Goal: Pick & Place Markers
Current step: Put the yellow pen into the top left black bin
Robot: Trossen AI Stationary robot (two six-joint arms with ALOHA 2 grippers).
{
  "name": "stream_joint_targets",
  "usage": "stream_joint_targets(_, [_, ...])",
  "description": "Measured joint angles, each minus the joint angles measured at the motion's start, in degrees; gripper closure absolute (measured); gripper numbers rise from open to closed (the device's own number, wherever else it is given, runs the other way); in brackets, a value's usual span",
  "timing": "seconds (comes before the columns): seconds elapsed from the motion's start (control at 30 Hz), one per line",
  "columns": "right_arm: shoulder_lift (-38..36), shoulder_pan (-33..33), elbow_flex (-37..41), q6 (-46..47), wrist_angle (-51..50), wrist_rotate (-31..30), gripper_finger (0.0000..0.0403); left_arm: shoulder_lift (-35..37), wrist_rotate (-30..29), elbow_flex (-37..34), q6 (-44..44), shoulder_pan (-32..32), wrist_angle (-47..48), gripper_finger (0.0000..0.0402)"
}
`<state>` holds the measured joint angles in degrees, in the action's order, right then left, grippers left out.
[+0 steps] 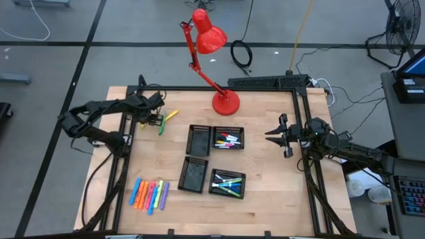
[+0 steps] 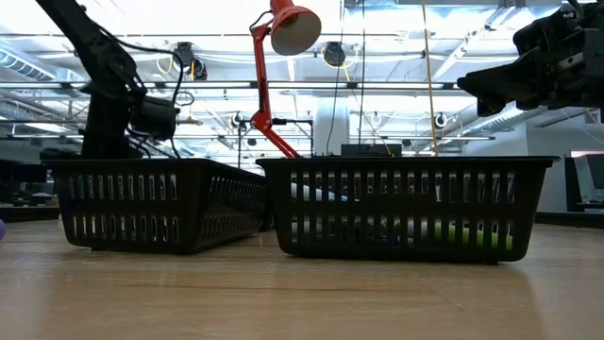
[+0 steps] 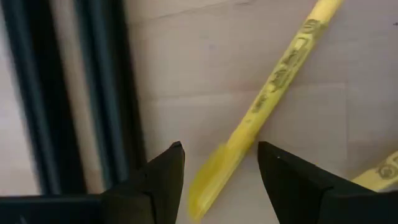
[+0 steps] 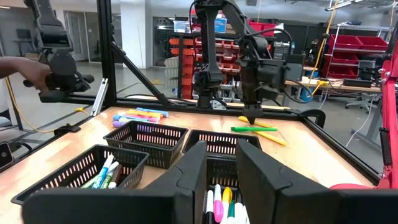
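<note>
one slim yellow marker [image 3: 261, 112] – black print – lies between the released left gripper's [image 3: 221, 168] fingers.

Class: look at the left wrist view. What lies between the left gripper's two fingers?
A yellow marker lies slantwise on the bare wood, one end between the open left gripper fingers, untouched. The left wrist view shows it.

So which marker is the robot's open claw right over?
The yellow marker by the table's left rail. It lies between the left gripper's open fingers; the green marker sits beside it, and the neon row lies far off.
</note>
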<state>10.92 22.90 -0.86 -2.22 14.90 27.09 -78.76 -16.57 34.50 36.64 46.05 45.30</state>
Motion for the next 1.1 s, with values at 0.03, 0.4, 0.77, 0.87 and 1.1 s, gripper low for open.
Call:
stream_joint_targets(0.03, [0.0, 0.0, 0.0, 0.0, 0.0, 0.0, 0.0325, -0.4, 0.7, 0.1, -1.2, 0.7, -0.7, 0.0192])
stream_joint_targets(0.4, [0.0, 0.0, 0.0, 0.0, 0.0, 0.0, 0.0325, -1.0, 7.0, 0.2, -10.0, 3.7, -2.2, 0.0193])
stream_joint_targets(0.77, [0.0, 0.0, 0.0, 0.0, 0.1, 0.0, 0.0325, -1.0, 11.4, 0.1, -13.7, 4.0, -1.0, 0.0194])
stream_joint_targets(0.87, [0.0, 0.0, 0.0, 0.0, 0.1, 0.0, 0.0325, -1.0, 12.2, 0.1, -14.4, 3.9, -1.0, 0.0209])
stream_joint_targets(1.1, [0.0, 0.0, 0.0, 0.0, 0.1, 0.0, 0.0325, -1.0, 13.0, 0.1, -13.7, 3.8, -1.2, 0.0304])
